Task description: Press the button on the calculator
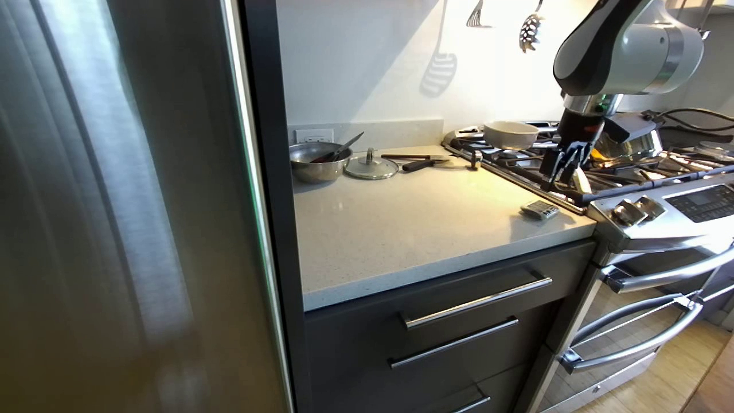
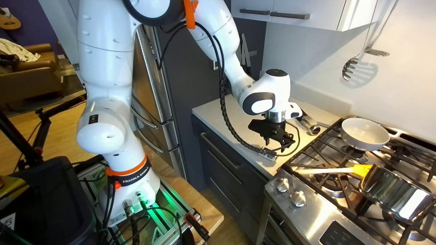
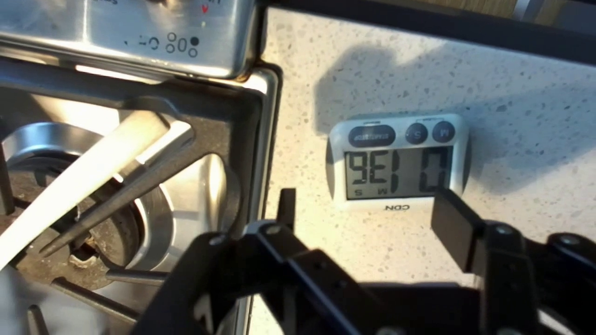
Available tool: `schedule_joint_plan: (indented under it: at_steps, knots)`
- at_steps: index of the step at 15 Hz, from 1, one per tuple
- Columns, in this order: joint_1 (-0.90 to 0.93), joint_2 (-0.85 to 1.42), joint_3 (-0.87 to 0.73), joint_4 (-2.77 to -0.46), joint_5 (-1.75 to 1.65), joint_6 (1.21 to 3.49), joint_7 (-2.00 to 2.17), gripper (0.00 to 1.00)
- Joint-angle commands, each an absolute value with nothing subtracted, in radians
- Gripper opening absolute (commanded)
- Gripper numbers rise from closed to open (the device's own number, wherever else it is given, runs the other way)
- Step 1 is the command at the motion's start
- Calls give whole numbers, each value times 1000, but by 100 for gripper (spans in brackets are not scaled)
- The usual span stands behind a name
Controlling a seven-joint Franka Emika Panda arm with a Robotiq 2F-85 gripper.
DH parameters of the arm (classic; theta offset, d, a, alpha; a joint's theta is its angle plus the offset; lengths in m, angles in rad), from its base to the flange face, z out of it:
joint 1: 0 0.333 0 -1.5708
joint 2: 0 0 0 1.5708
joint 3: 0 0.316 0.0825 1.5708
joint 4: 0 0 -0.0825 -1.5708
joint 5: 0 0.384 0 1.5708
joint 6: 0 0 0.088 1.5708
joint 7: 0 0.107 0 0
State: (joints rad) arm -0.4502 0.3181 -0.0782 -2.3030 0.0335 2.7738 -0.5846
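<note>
The calculator [image 3: 400,172] is a small white device with a grey digit display and a top row of dark buttons. It appears upside down in the wrist view and looks more like a timer. Its buttons are a long START/STOP button [image 3: 371,136] and round S [image 3: 416,134] and M [image 3: 443,132] buttons. It lies on the counter near the stove in both exterior views [image 1: 539,210] [image 2: 269,155]. My gripper [image 3: 368,211] is open and empty above the counter. One fingertip overlaps the display's corner in the wrist view. The gripper also shows in both exterior views [image 1: 556,182] [image 2: 275,144].
The stove [image 2: 311,224] adjoins the counter [image 1: 401,229]. It bears a white bowl [image 2: 364,132], a steel pot [image 2: 395,194] and a pale-handled utensil [image 2: 327,170]. A metal bowl [image 1: 315,171], glass lid [image 1: 371,166] and knives [image 1: 420,164] lie at the counter's back. A cable [image 2: 227,127] hangs by the gripper.
</note>
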Motion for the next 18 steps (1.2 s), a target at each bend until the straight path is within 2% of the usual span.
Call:
schedule_joint_plan:
  at_steps: [1, 18]
  knots:
    - [-453, 291, -79, -2329, 48, 2785, -621, 100]
    - [-378, 134, -149, -2395, -6, 2727, -579, 100]
